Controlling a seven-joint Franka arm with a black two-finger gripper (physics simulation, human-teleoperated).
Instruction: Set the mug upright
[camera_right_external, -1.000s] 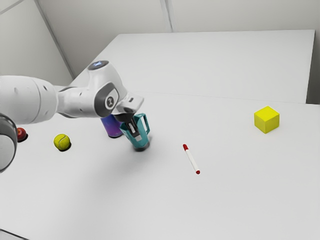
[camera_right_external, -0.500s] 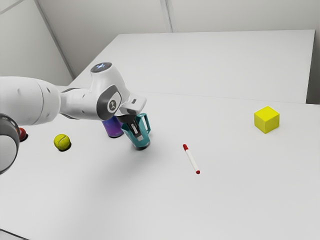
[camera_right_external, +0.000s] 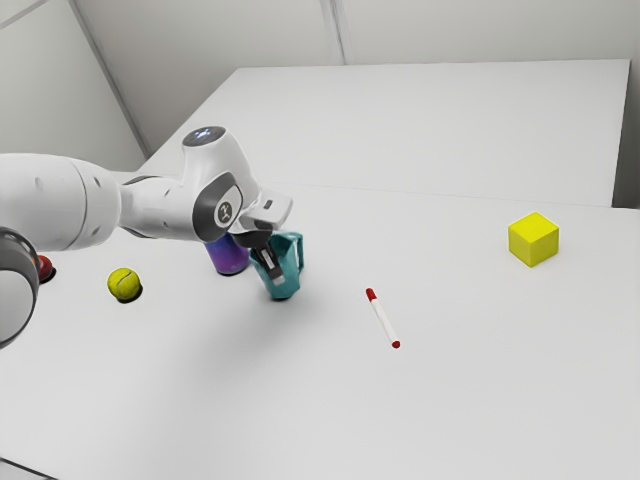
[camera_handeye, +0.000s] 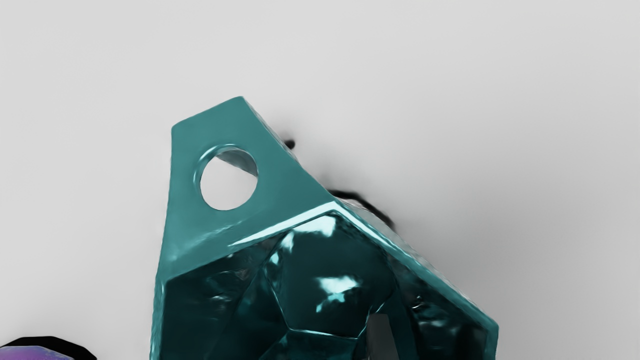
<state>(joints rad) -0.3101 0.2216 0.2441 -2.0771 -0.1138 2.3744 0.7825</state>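
The teal mug (camera_right_external: 290, 264) has its opening up and its base low at the table; whether it still leans a little I cannot tell. My gripper (camera_right_external: 275, 274) reaches down at the mug, overlapping its body on the side away from the handle. In the wrist view the mug (camera_handeye: 230, 120) presents its open mouth and the handle with a round hole. A dark part of the gripper (camera_handeye: 382, 340) lies over the mug's interior there. The mug's far wall and the grip on it are hidden.
A purple-blue cylinder (camera_right_external: 228, 258) stands close beside the mug, also seen as a purple edge (camera_handeye: 35, 353). On the table (camera_right_external: 480, 400) lie a tennis ball (camera_right_external: 124, 284), a red object (camera_right_external: 44, 268), a red-and-white marker (camera_right_external: 383, 318) and a yellow cube (camera_right_external: 533, 239).
The mug has tipped to a more upright pose, its handle shifting slightly toward the exterior view's right. My hand first moved slightly to that side, then stayed nearly still while its lower end swung.
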